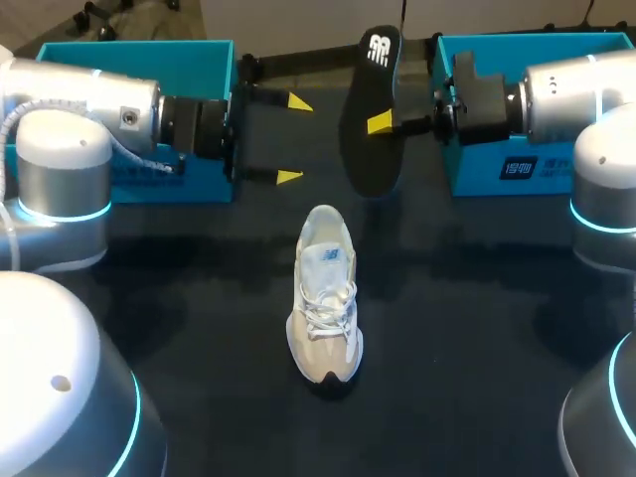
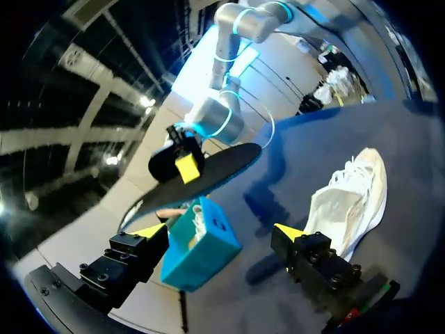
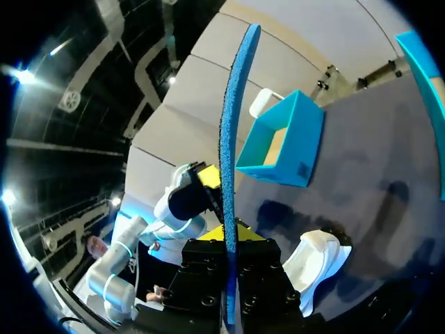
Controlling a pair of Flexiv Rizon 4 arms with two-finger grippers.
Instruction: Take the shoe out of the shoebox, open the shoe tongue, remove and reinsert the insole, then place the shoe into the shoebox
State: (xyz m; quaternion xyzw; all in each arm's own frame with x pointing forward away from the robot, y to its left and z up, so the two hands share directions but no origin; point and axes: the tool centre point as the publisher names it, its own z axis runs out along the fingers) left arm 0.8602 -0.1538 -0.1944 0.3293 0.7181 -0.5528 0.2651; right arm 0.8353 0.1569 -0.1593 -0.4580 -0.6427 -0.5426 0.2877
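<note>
Head view: a white lace-up shoe (image 1: 325,298) stands on its sole near the middle of the dark, matte table (image 1: 477,338), with its toe toward the near edge and its heel toward the far edge; neither arm touches it. Beyond the heel and off the table, the right gripper (image 1: 383,124) is clamped on the insole (image 1: 373,149), with one yellow tip pressed on the face that shows. The insole is flat, dark and elongated with rounded ends, and bears a pale mark near its far end. In the right wrist view it appears edge-on as a thin, blue-edged strip rising from between the fingers. The left gripper (image 1: 295,139) hangs beside the insole and apart from it, its fingers spread wide with nothing between them and its tips pointing toward the insole. Two teal, open-topped, straight-walled boxes stand at the far side: the left shoebox (image 1: 149,60) behind the left wrist and the right shoebox (image 1: 542,174) behind the right wrist. The insole hangs in the gap between them. Dark tabletop shows on both sides of the shoe, and white arm links (image 1: 50,388) occupy the near corners.
</note>
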